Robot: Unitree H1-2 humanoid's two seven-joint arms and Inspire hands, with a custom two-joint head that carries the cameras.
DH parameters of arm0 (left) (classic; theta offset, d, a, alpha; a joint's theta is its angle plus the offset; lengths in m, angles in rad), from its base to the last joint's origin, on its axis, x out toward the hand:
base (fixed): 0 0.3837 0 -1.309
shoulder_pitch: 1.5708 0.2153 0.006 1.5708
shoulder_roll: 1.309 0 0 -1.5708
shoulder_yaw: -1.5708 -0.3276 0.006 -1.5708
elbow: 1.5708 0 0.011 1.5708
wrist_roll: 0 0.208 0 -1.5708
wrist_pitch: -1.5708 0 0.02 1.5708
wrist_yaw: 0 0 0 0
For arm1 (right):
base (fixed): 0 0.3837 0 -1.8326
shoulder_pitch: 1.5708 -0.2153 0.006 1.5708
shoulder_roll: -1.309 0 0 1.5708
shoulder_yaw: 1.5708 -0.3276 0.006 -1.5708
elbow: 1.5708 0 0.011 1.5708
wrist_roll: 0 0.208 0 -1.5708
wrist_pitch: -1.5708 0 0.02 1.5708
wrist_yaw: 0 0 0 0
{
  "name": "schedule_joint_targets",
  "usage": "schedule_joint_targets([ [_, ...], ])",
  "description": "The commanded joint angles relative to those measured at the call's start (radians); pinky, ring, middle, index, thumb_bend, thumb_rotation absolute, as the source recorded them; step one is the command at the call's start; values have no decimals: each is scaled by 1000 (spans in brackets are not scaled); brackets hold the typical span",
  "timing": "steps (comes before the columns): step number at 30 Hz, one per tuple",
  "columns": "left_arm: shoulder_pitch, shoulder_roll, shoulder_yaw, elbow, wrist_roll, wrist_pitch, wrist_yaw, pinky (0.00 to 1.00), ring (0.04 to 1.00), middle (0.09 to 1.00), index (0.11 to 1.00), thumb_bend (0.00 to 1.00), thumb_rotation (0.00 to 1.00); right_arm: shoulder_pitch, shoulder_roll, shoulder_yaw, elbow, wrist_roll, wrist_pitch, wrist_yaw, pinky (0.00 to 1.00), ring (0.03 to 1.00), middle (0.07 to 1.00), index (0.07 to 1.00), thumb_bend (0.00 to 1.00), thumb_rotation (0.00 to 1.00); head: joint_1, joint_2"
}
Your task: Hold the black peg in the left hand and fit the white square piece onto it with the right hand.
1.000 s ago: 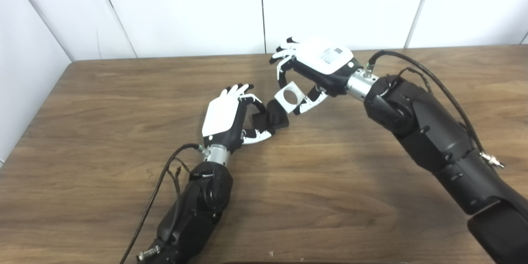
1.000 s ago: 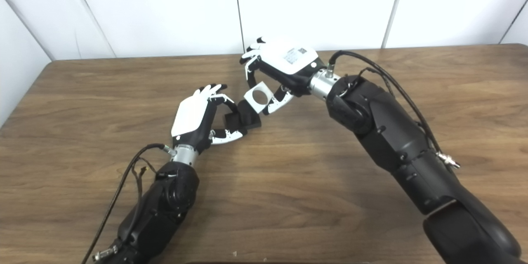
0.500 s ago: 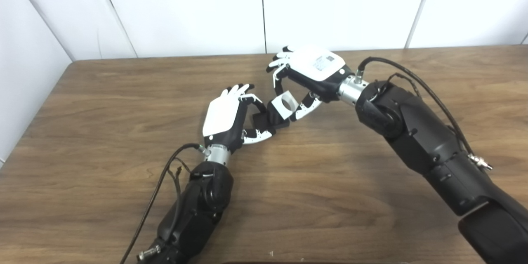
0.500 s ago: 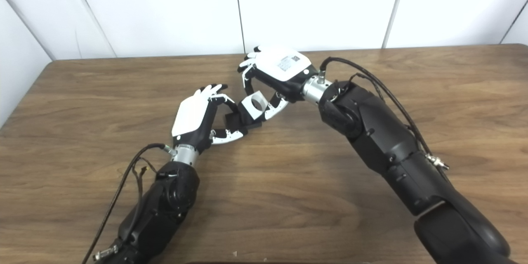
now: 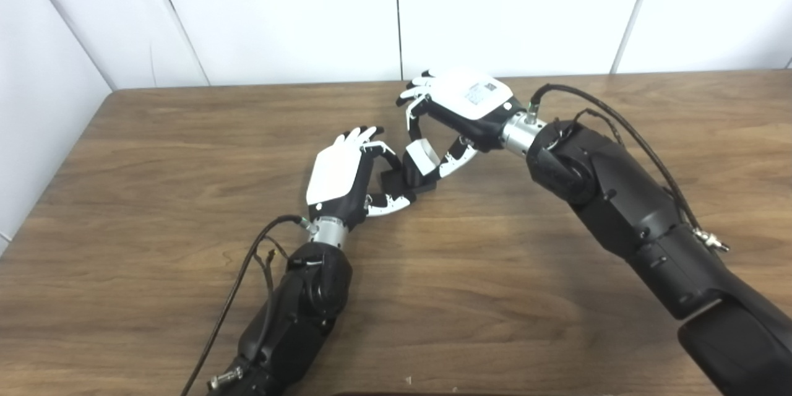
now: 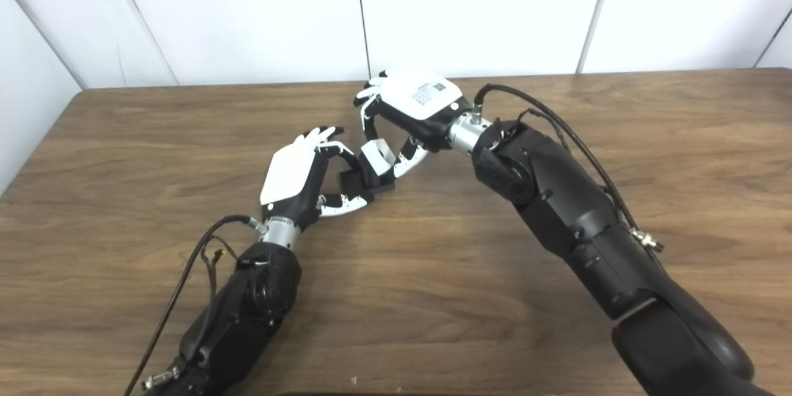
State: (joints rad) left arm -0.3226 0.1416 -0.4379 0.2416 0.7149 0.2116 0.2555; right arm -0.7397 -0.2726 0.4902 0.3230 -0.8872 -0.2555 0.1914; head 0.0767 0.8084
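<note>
My left hand (image 5: 346, 176) is shut on the black peg (image 5: 402, 179), holding it just above the brown table (image 5: 154, 154) with the peg's end pointing right. My right hand (image 5: 455, 108) comes in from the right and is shut on the white square piece (image 5: 424, 156), pinched between thumb and fingers. The white piece sits right against the peg's right end, tilted so its hole faces the peg; how far it is on the peg is hidden. In the right eye view the same white piece (image 6: 376, 156) touches the black peg (image 6: 359, 179).
White wall panels (image 5: 396, 12) stand behind the table's far edge. A black cable (image 5: 235, 297) loops off my left forearm over the table, and another cable (image 5: 612, 117) arches over my right forearm.
My right hand has moved left and down, bringing the white square piece from apart against the peg's end and turning it edge-on. The left hand has held still.
</note>
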Motion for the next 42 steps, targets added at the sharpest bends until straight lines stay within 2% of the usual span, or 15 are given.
schedule_joint_targets([
  [1, 52, -7, -51, 70, 24, 22, -82, 963, 949, 906, 491, 513, 94, -59, 22, 6, -12, -2, -1, -6, 927, 893, 834, 486, 508, 152, 1, 1],
  [15, 48, -12, -58, 82, 33, 32, -79, 954, 947, 903, 491, 516, 90, -85, 31, 15, -35, -9, -4, 6, 916, 894, 832, 485, 507, 152, 1, 9],
  [26, 34, -18, -56, 117, 29, 12, -60, 955, 944, 899, 491, 515, 90, -112, 19, 22, -167, -4, -33, 66, 922, 895, 826, 485, 507, 151, 4, 5],
  [33, 25, -19, -52, 127, 24, 9, -64, 971, 950, 903, 492, 514, 91, -135, 14, 30, -252, -3, -36, 147, 976, 899, 822, 485, 505, 153, 1, 2],
  [37, 22, -21, -47, 128, 16, 1, -62, 969, 947, 900, 492, 514, 90, -138, 12, 31, -267, -8, -40, 174, 992, 908, 824, 485, 506, 154, 3, -1],
  [42, 21, -20, -45, 121, 16, 10, -66, 966, 949, 904, 492, 515, 89, -132, 7, 27, -253, -9, -52, 175, 960, 889, 819, 484, 507, 152, 6, -3],
])
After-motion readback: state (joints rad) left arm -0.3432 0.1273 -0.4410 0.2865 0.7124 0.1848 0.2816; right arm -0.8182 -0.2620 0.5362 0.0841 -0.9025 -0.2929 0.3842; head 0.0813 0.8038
